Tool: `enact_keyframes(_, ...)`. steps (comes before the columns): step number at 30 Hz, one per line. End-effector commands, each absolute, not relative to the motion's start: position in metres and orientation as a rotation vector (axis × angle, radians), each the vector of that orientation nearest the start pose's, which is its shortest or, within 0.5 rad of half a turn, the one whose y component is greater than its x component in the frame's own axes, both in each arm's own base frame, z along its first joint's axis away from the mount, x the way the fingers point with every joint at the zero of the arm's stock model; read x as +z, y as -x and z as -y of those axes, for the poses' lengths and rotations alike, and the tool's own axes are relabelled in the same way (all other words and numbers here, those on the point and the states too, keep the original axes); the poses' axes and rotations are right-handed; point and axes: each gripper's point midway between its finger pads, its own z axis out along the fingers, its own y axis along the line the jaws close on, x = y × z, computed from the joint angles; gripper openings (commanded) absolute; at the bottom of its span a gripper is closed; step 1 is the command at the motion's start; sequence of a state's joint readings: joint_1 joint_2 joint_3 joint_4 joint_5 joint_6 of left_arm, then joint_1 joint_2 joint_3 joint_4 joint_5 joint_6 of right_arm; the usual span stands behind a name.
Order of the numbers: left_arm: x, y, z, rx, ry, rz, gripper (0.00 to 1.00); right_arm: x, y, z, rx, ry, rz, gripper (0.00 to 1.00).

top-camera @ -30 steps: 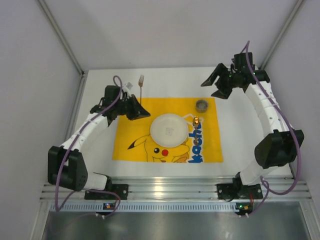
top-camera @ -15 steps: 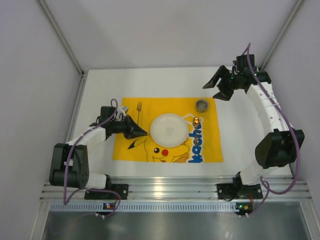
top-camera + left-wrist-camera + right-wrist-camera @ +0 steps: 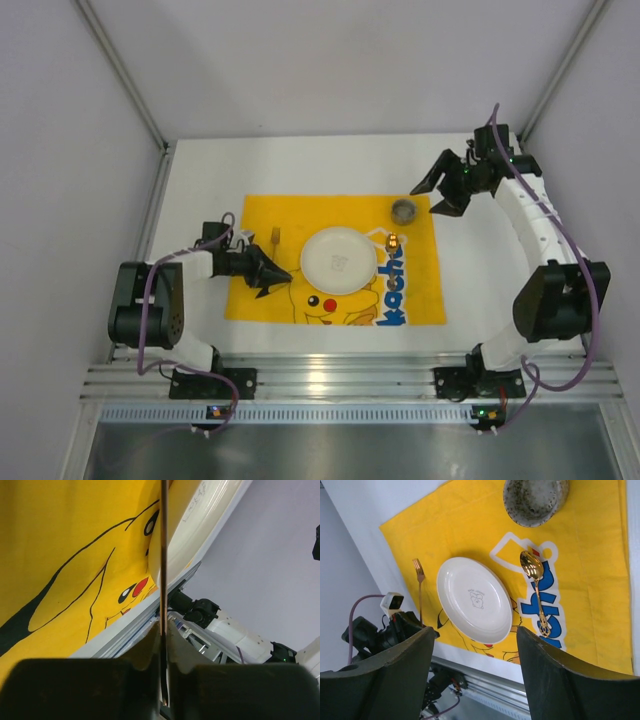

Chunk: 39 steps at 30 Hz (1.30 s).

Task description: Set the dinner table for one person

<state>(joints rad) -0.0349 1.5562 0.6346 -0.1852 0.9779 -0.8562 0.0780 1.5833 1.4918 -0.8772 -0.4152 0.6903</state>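
The white dinner table (image 3: 300, 160) carries a yellow Pikachu cloth (image 3: 420, 290). On the cloth are a white plate (image 3: 339, 259), a gold spoon (image 3: 392, 241) to its right and a small grey bowl (image 3: 404, 210) at the far right corner. My left gripper (image 3: 270, 272) is shut on the handle of a gold fork (image 3: 275, 237), low over the cloth just left of the plate. In the left wrist view the thin handle (image 3: 163, 570) runs out from between the closed jaws (image 3: 164, 630). My right gripper (image 3: 440, 190) is open and empty, raised beside the bowl. The right wrist view shows the fork (image 3: 420, 587), plate (image 3: 475, 600), spoon (image 3: 536, 587) and bowl (image 3: 535, 495).
Grey walls close in the table at the back and both sides. An aluminium rail (image 3: 340, 385) runs along the near edge by the arm bases. White tabletop (image 3: 370, 510) shows beyond the cloth's far edge.
My left arm has drawn back toward me and come down, carrying the fork from beyond the cloth's far edge to a spot beside the plate's left. My right gripper has shifted slightly right and nearer.
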Motion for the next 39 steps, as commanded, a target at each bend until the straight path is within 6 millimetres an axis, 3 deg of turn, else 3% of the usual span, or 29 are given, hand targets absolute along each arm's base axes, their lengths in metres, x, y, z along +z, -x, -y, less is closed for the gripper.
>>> enact_keyframes(1, 0.084, -0.248, 0.170, -1.637, 0.710, -2.612, 0.18, 0.231, -0.361, -0.116, 0.832, -0.581, -2.476, 0.67)
enact_keyframes(3, 0.087, -0.248, 0.168, -1.626, 0.725, -2.628, 0.29, 0.229, -0.359, -0.115, 0.836, -0.587, -2.475, 0.66)
enact_keyframes(4, 0.087, -0.248, 0.166, -1.608, 0.729, -2.648, 0.42, 0.228, -0.359, -0.114, 0.835, -0.591, -2.472, 0.67)
enact_keyframes(7, 0.090, -0.250, 0.158, -1.580, 0.734, -2.648, 0.61, 0.225, -0.358, -0.112, 0.838, -0.598, -2.472, 0.66)
enact_keyframes(10, 0.098, -0.248, 0.155, -1.571, 0.706, -2.659, 0.72, 0.223, -0.357, -0.112, 0.842, -0.602, -2.475, 0.66)
enact_keyframes(14, 0.104, -0.242, 0.147, -1.465, 0.695, -2.733, 0.75, 0.224, -0.359, -0.109, 0.850, -0.611, -2.467, 0.66)
enact_keyframes(22, 0.127, -0.200, 0.152, -1.536, 0.794, -2.767, 0.85, 0.223, -0.362, -0.106, 0.844, -0.620, -2.464, 0.66)
enact_keyframes(27, 0.098, -0.165, 0.142, -1.356, 0.892, -2.883, 0.86, 0.220, -0.365, -0.106, 0.835, -0.626, -2.468, 0.66)
enact_keyframes(29, 0.096, -0.171, 0.139, -1.304, 0.869, -2.848, 0.85, 0.220, -0.366, -0.106, 0.836, -0.624, -2.470, 0.66)
enact_keyframes(34, 0.125, -0.210, 0.116, -1.023, 0.739, -2.737, 0.85, 0.223, -0.372, -0.107, 0.844, -0.601, -2.460, 0.66)
enact_keyframes(35, 0.133, -0.230, 0.097, -0.836, 0.731, -2.695, 0.82, 0.225, -0.374, -0.109, 0.855, -0.583, -2.454, 0.66)
enact_keyframes(37, 0.142, -0.241, 0.072, -0.610, 0.756, -2.674, 0.80, 0.233, -0.381, -0.112, 0.877, -0.551, -2.434, 0.68)
enact_keyframes(39, 0.171, -0.265, 0.040, -0.381, 0.734, -2.533, 0.78, 0.255, -0.390, -0.121, 0.930, -0.456, -2.387, 0.69)
